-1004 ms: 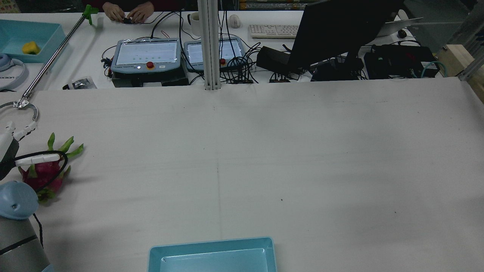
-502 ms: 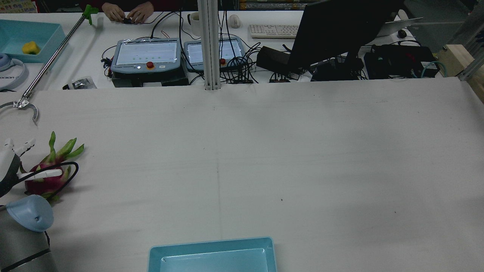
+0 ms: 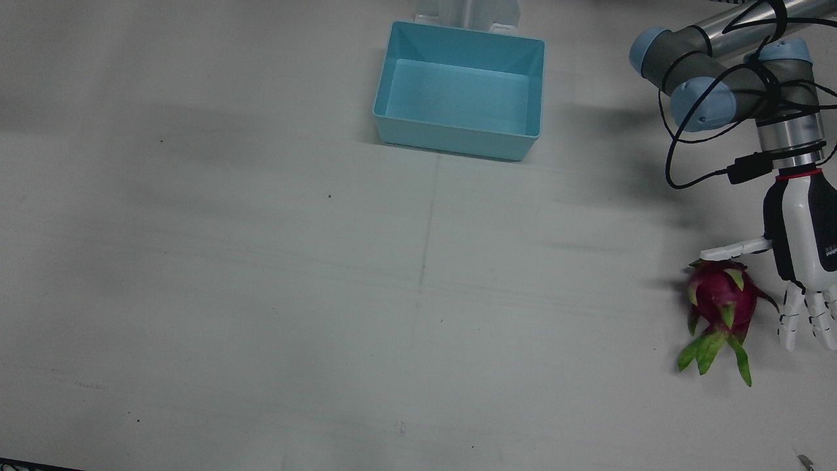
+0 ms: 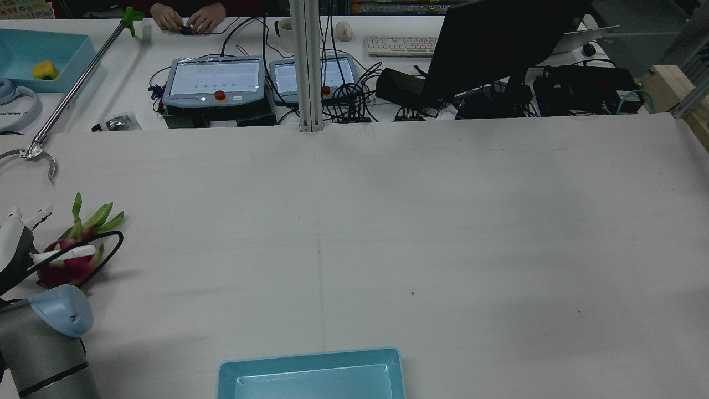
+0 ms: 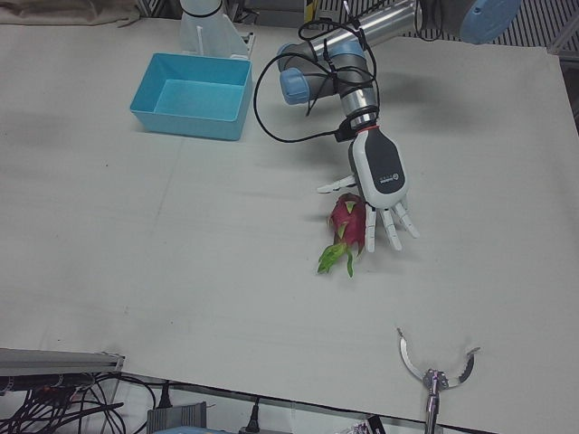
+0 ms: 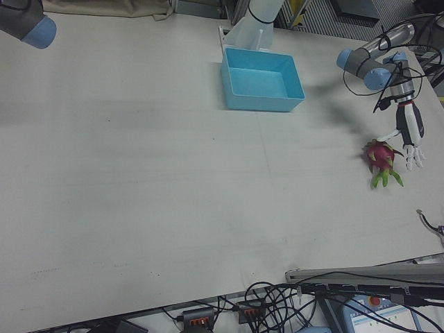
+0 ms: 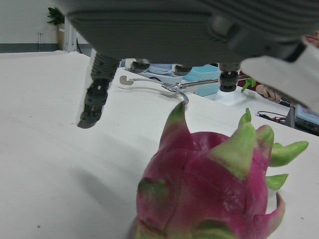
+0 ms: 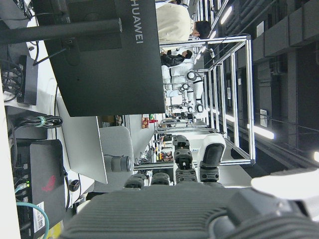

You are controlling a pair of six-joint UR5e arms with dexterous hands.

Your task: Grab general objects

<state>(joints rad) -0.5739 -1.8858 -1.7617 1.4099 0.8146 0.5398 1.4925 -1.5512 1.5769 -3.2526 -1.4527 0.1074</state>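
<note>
A magenta dragon fruit [image 3: 718,302] with green scales lies on its side near the table's left edge, also seen in the rear view [image 4: 72,256] and the left-front view [image 5: 346,221]. My left hand [image 3: 801,261] hovers just beside and over it, open, palm down. Its thumb reaches across the fruit's stem end and its fingers [image 3: 791,320] stretch along the far flank without closing. In the left hand view the fruit [image 7: 214,194] fills the frame under the palm, with the fingertips [image 7: 94,99] off the table. My right hand [image 8: 189,159] appears only in its own view, raised, empty, fingers apart.
A light blue bin [image 3: 461,88] stands at the robot's side of the table, middle. A metal grabber claw [image 5: 436,371] lies at the far edge near the fruit. Beyond the table are teach pendants [image 4: 215,80], a monitor [image 4: 498,44] and a person's hands [image 4: 188,19].
My left hand has pulled back toward the robot and sunk lower beside the dragon fruit, and the arm's elbow has swung right. The fruit has hardly moved.
</note>
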